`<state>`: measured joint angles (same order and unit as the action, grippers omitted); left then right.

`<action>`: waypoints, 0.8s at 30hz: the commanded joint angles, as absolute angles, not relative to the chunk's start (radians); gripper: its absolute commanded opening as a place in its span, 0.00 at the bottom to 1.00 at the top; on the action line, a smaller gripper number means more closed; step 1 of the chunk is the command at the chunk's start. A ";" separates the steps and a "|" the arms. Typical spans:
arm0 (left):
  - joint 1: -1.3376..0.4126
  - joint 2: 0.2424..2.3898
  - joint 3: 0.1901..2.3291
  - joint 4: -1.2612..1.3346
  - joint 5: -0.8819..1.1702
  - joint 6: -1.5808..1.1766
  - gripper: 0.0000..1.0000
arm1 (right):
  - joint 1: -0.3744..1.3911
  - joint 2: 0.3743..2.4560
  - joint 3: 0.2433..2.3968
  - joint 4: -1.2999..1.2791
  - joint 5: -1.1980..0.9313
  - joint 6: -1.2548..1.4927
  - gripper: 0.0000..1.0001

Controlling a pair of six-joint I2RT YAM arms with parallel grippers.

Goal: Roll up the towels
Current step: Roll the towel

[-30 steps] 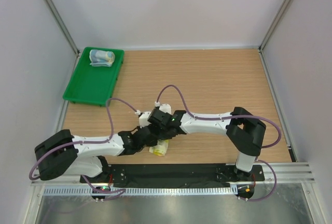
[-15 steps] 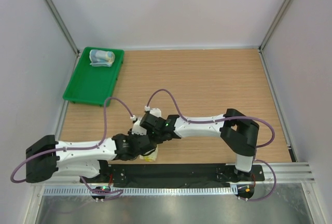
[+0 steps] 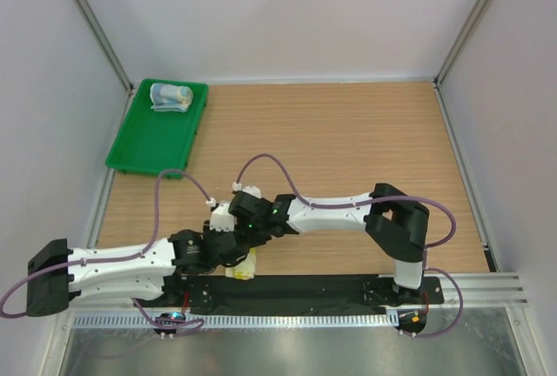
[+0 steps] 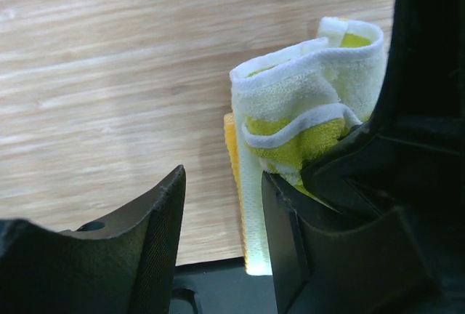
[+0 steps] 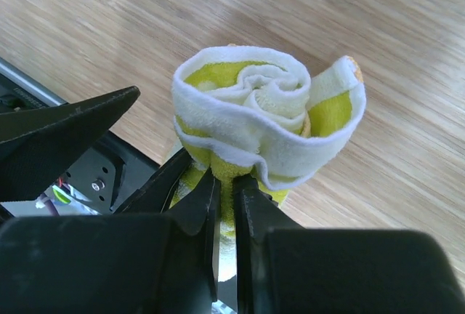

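Note:
The yellow-green towel (image 5: 269, 103) is rolled into a tight spiral, and my right gripper (image 5: 225, 183) is shut on its lower edge. Seen from above, the roll (image 3: 244, 265) hangs at the table's near edge, partly under both wrists. My left gripper (image 4: 221, 183) is open beside the roll (image 4: 305, 110). Its right finger rests against the cloth, and the cloth's edge shows between the jaws, with wood beside it. From above, the left gripper (image 3: 228, 250) and right gripper (image 3: 242, 235) are close together. The light blue towel (image 3: 171, 97) lies rolled in the far corner of the green tray (image 3: 130, 163).
The black base plate (image 3: 305, 287) runs along the near edge right under the roll and also shows below my left fingers (image 4: 211, 285). Purple cables loop over both arms. Walls close in the table on the left, right and far sides.
My left jaws have opened and let go of the yellow-green roll, and the left arm has drawn back to the left. The right gripper has carried the roll left, toward the near edge.

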<state>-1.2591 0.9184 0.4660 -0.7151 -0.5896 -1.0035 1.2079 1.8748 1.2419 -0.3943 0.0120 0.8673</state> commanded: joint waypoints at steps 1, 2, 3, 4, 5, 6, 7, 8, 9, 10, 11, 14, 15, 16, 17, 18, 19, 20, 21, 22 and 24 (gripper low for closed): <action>-1.318 0.818 0.529 -0.431 -0.580 -1.057 0.49 | 1.141 2.020 1.209 -0.489 0.160 0.894 0.13; -1.318 0.778 0.525 -0.478 -0.618 -1.086 0.50 | 1.143 2.025 1.212 -0.489 0.153 0.888 0.18; -1.318 0.755 0.519 -0.501 -0.636 -1.103 0.50 | 1.143 2.029 1.210 -0.480 0.149 0.887 0.22; -1.318 0.730 0.514 -0.521 -0.659 -1.135 0.50 | 1.143 2.031 1.206 -0.477 0.144 0.887 0.26; -1.319 0.703 0.515 -0.543 -0.702 -1.149 0.51 | 1.143 2.029 1.203 -0.473 0.138 0.887 0.37; -1.318 0.659 0.518 -0.596 -0.722 -1.160 0.51 | 1.141 2.016 1.198 -0.465 0.135 0.887 0.42; -1.318 0.637 0.520 -0.615 -0.738 -1.167 0.51 | 1.143 2.005 1.193 -0.460 0.135 0.887 0.46; -1.318 0.621 0.525 -0.633 -0.762 -1.166 0.52 | 1.143 1.997 1.193 -0.460 0.138 0.887 0.52; -1.316 0.598 0.529 -0.668 -0.768 -1.166 0.52 | 1.143 1.985 1.193 -0.468 0.149 0.881 0.54; -1.316 0.589 0.543 -0.687 -0.775 -1.166 0.52 | 1.143 1.967 1.198 -0.472 0.152 0.877 0.55; -1.316 0.581 0.551 -0.698 -0.775 -1.160 0.52 | 1.143 1.959 1.204 -0.486 0.156 0.876 0.56; -1.316 0.554 0.540 -0.651 -0.724 -1.093 0.53 | 1.143 1.950 1.226 -0.503 0.160 0.867 0.57; -1.316 0.554 0.529 -0.582 -0.706 -1.075 0.55 | 1.143 1.950 1.227 -0.505 0.153 0.864 0.57; -1.316 0.560 0.503 -0.557 -0.690 -1.063 0.55 | 1.143 1.950 1.230 -0.503 0.150 0.864 0.56; -1.316 0.569 0.496 -0.534 -0.677 -1.055 0.56 | 1.143 1.951 1.235 -0.505 0.150 0.864 0.56; -1.316 0.580 0.486 -0.517 -0.655 -1.055 0.56 | 1.143 1.948 1.236 -0.505 0.150 0.864 0.56; -1.316 0.615 0.483 -0.515 -0.655 -1.063 0.56 | 1.143 1.947 1.238 -0.506 0.149 0.864 0.57; -1.316 0.633 0.480 -0.521 -0.657 -1.083 0.56 | 1.143 1.936 1.236 -0.506 0.152 0.865 0.57; -1.316 0.653 0.479 -0.528 -0.663 -1.094 0.56 | 1.141 1.930 1.235 -0.506 0.150 0.865 0.57; -1.316 0.682 0.479 -0.552 -0.670 -1.104 0.56 | 1.143 1.924 1.235 -0.506 0.153 0.867 0.57; -1.316 0.706 0.469 -0.574 -0.681 -1.135 0.56 | 1.141 1.910 1.235 -0.512 0.155 0.865 0.57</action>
<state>-1.3144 0.6716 0.4858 -0.5800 -0.6533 -1.0981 1.1461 1.9156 1.2530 -0.3874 0.0700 0.8944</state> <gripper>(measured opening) 0.557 0.567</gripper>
